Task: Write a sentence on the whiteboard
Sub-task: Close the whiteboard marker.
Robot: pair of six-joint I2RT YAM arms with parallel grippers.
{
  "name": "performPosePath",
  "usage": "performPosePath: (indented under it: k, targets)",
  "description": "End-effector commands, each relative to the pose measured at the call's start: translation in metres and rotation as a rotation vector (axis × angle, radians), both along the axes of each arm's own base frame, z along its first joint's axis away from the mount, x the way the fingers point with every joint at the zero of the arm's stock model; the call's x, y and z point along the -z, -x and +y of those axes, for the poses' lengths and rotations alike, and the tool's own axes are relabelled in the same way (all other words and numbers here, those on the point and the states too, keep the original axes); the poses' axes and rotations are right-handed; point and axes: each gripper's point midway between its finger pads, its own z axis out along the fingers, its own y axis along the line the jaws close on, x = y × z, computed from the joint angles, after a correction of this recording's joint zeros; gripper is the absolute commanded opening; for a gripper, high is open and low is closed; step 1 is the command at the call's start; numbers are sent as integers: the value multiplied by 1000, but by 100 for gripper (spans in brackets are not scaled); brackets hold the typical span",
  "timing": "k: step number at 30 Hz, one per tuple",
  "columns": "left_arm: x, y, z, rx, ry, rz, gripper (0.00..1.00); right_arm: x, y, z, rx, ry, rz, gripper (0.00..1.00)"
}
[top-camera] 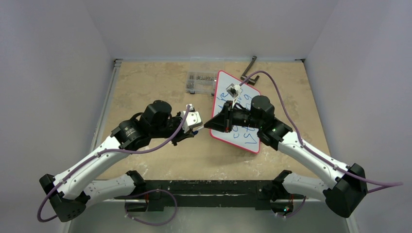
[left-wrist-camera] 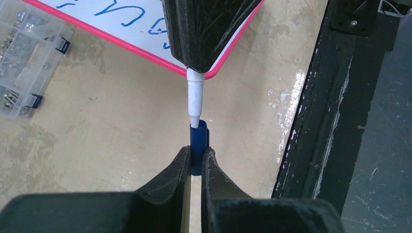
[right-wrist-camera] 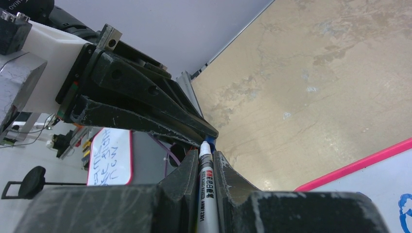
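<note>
Nothing passes ahead of my left gripper [left-wrist-camera: 195, 158]: its cap [left-wrist-camera: 199, 138] meets the marker [left-wrist-camera: 195, 94] in the right gripper [left-wrist-camera: 198, 65], nose to nose. The board [left-wrist-camera: 121, 19] lies under the right jaws. Left of my left jaws the table [left-wrist-camera: 107, 121] is free up to the box [left-wrist-camera: 24, 58]. To their right it ends at the black rail [left-wrist-camera: 316, 121].

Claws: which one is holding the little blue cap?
The left claw, pinching the blue marker cap between its shut fingers. The right claw grips the white marker itself, with its tip meeting the cap's open end.
</note>
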Motion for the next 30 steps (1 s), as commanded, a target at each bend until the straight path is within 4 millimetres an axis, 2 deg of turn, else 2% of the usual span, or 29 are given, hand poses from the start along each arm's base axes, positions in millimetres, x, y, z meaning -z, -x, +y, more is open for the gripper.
performPosePath:
  k: [1,11,30]
  targets:
    - [-10,-5,-2,-15,27,-26,0,-13,2,-3,12,-14,-51,0]
    - [-13,-3,-2,-16,38,-30,0,-11,-1,-6,39,2,-56,0]
    - [-18,-8,-12,-10,57,-5,0,-3,0,3,1,-9,-28,0]
